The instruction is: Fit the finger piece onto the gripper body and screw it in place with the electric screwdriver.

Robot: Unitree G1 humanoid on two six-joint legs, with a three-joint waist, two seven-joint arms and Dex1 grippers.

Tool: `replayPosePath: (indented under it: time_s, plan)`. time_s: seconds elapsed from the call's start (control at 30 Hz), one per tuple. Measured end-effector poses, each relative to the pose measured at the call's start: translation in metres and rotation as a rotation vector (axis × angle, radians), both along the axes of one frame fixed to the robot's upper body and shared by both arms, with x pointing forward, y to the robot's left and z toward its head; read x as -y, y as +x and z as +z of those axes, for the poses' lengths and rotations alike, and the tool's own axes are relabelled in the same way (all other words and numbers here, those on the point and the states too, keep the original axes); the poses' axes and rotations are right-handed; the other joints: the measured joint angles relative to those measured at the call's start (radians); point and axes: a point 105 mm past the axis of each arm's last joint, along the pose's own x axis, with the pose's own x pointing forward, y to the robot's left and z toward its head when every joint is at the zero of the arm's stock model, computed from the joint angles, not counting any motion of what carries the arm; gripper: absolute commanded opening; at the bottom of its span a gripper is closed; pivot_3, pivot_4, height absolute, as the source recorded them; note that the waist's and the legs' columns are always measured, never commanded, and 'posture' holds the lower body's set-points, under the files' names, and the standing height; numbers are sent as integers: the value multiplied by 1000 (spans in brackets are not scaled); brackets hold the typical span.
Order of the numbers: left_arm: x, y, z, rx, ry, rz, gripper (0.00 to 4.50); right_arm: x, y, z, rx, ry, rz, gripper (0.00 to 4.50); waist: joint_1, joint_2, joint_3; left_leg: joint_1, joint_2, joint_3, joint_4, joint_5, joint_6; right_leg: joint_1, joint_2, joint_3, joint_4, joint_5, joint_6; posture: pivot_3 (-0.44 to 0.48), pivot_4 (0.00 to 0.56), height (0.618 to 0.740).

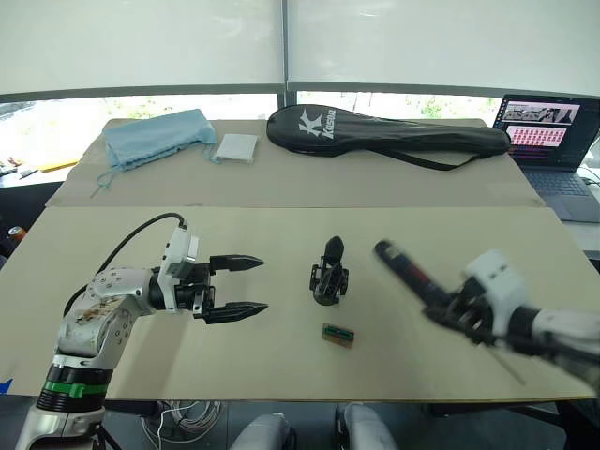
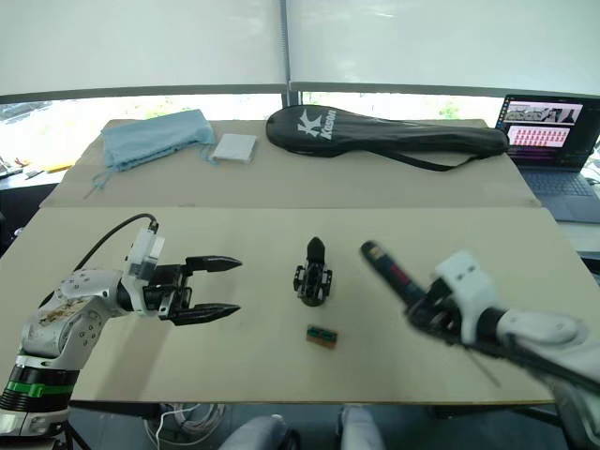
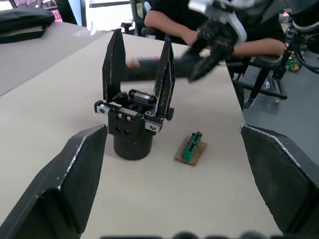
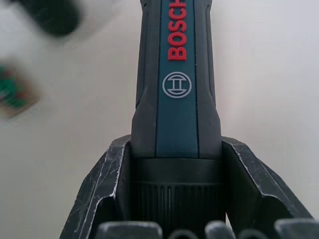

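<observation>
The gripper body [image 1: 329,273] is standing upright mid-bench with 2 fingers up, while the left gripper [image 1: 240,285] is hovering open beside it and the right gripper [image 1: 457,308] is clamping the electric screwdriver [image 1: 405,269] above the bench.

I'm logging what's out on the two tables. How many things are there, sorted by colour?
Black: 3 - long black racket bag, small black gripper body with upright fingers, thick black electric screwdriver with red markings, held in the right gripper
Blue: 1 - crumpled light blue cloth
White: 1 - flat white pad
Green: 1 - small green circuit board
Dark grey: 1 - open laptop
Total: 7
</observation>
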Motion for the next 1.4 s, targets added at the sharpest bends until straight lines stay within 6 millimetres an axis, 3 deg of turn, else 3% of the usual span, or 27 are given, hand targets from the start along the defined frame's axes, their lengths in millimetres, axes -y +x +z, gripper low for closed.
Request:
replayPosePath:
  time_s: [0.2,0.43,0.47,0.6,0.63,0.8,1.07,1.2,1.3,1.4]
  plan:
    - [8,-2,-7,26,13,-26,4500,15,12,-9,53,-73,-65,1971,-5,0,0,1,2,1,-1,-1,-3,-1,1,-1,0,0,-1,0,150,740]
    - [8,-1,-9,28,17,-25,4500,10,13,-15,13,-3,-59,1971,-16,0,0,1,2,1,-1,1,-3,0,1,0,1,-1,-2,0,150,740]
    - [9,-1,-9,27,15,-25,4500,11,13,-16,6,2,-59,2979,-17,0,0,1,3,0,-1,1,-1,0,1,0,1,-1,-2,0,150,740]
    - [9,-1,-10,27,14,-23,4500,7,16,-11,15,14,-34,4334,-17,0,0,2,2,0,-1,2,0,0,1,0,1,-1,-2,0,150,740]
    - [9,0,-10,28,15,-22,4500,7,16,-11,14,15,-31,4428,-17,0,0,2,3,0,-1,2,0,0,1,0,1,-1,-2,0,150,740]
    - [9,0,-10,39,18,-22,4500,8,14,-7,4,5,0,4428,-17,0,0,2,2,0,-1,2,0,0,1,0,1,-1,-2,0,150,740]
    - [8,-4,-12,32,35,-60,4500,6,15,32,-57,10,61,4428,-18,-1,0,1,3,0,-2,2,1,0,1,0,0,-1,-2,0,150,740]
    - [10,-7,-16,19,47,-91,4500,10,-1,34,-293,-107,117,4428,-17,0,2,0,3,0,-1,1,2,0,0,-1,-1,-1,-2,0,150,740]
    - [12,-7,-19,15,59,-100,4500,6,4,43,-334,-115,114,4428,-19,-2,2,0,4,0,-1,1,2,0,0,-1,-2,0,-2,0,150,740]
    - [13,-8,-21,10,61,-107,4500,4,4,32,-426,-159,115,4428,-18,-2,2,-1,4,0,-1,1,2,-1,0,-1,-2,0,-2,0,150,740]
